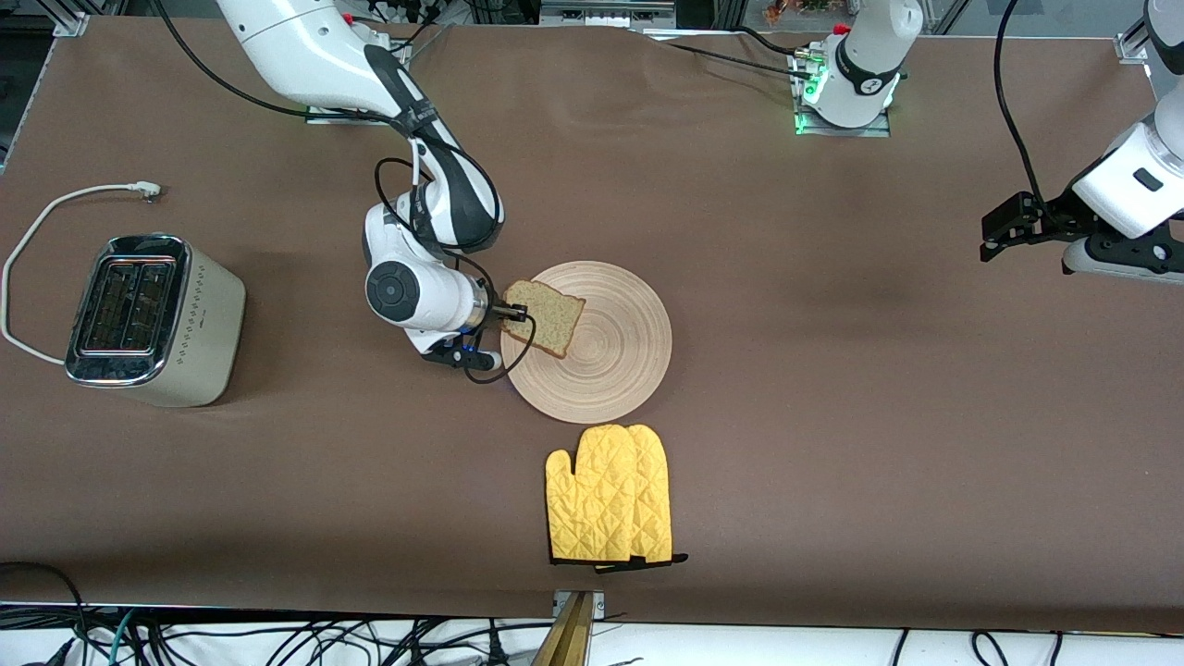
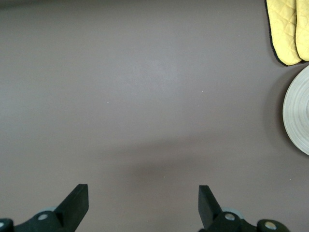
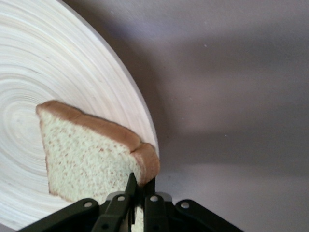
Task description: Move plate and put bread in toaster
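Note:
The round light-wood plate (image 1: 601, 344) lies mid-table. My right gripper (image 1: 514, 314) is shut on a corner of the brown speckled bread (image 1: 548, 317) and holds the slice tilted, just above the plate's edge toward the right arm's end. In the right wrist view the bread (image 3: 87, 154) stands in front of the plate (image 3: 53, 67), its crust pinched between my fingers (image 3: 131, 186). The cream toaster (image 1: 153, 319) with chrome top stands at the right arm's end of the table, both slots empty. My left gripper (image 1: 994, 242) is open and empty, waiting in the air at the left arm's end; in its wrist view it (image 2: 143, 200) is over bare table.
Two yellow oven mitts (image 1: 610, 507) lie nearer to the front camera than the plate; they also show in the left wrist view (image 2: 288, 29) with the plate's rim (image 2: 297, 111). The toaster's white cord (image 1: 37, 231) loops on the table beside it.

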`<state>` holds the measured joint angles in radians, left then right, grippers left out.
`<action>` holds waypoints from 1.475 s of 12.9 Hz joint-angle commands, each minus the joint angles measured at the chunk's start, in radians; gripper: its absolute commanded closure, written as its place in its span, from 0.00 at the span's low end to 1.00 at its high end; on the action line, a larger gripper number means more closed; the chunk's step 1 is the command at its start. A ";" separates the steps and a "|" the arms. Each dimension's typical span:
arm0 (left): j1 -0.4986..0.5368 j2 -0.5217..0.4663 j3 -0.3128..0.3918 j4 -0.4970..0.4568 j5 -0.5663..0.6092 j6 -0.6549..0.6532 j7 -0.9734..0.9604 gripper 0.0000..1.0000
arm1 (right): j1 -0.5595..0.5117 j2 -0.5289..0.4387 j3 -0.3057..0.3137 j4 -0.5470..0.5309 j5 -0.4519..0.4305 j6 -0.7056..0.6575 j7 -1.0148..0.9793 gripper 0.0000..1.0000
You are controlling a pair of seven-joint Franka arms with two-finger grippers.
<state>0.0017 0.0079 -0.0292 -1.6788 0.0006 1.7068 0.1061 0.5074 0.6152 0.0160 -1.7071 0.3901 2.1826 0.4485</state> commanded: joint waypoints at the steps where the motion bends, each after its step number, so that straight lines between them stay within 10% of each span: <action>1: 0.001 0.030 -0.011 0.025 -0.005 -0.018 0.000 0.00 | 0.000 0.011 -0.001 0.055 0.013 -0.032 -0.014 1.00; 10: -0.006 0.081 -0.014 0.091 -0.004 -0.016 0.007 0.00 | -0.154 -0.008 -0.025 0.476 -0.114 -0.677 -0.034 1.00; 15: -0.011 0.096 -0.012 0.110 -0.013 -0.015 -0.003 0.00 | -0.263 -0.109 -0.040 0.529 -0.446 -0.894 -0.330 1.00; 19: -0.009 0.107 -0.014 0.113 -0.011 -0.015 -0.002 0.00 | -0.297 -0.132 -0.247 0.529 -0.539 -0.980 -0.592 1.00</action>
<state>-0.0070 0.1012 -0.0428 -1.5978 0.0005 1.7067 0.1061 0.2187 0.4928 -0.1410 -1.1759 -0.1193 1.2328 -0.0263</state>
